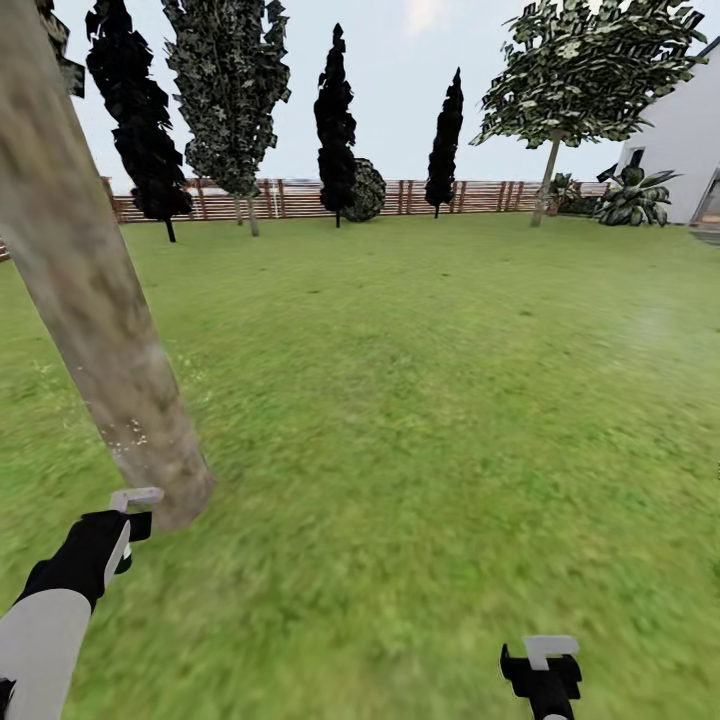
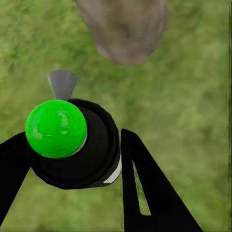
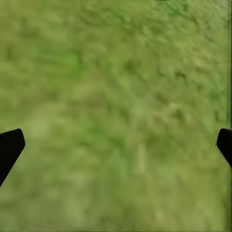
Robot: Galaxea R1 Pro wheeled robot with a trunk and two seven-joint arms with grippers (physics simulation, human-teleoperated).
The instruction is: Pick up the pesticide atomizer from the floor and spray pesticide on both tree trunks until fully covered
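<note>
Clearly the left gripper [image 2: 72, 159] clamps the atomizer [image 2: 72, 145] beside the trunk [image 1: 100, 330]; aimed low, its spray could miss higher bark. Right gripper [image 3: 116, 145] gapes empty.

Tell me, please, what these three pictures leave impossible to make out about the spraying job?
- Tree trunk, head view: its crown is cut off by the top edge, and its far side is hidden, so full coverage cannot be judged.
- Pesticide: a few whitish specks, too small to gauge their spread.
- Pesticide atomizer, left wrist view: seen end-on in the left gripper; its body is hidden behind its top.
- Right gripper: all but the fingertips cut off by the edges.
</note>
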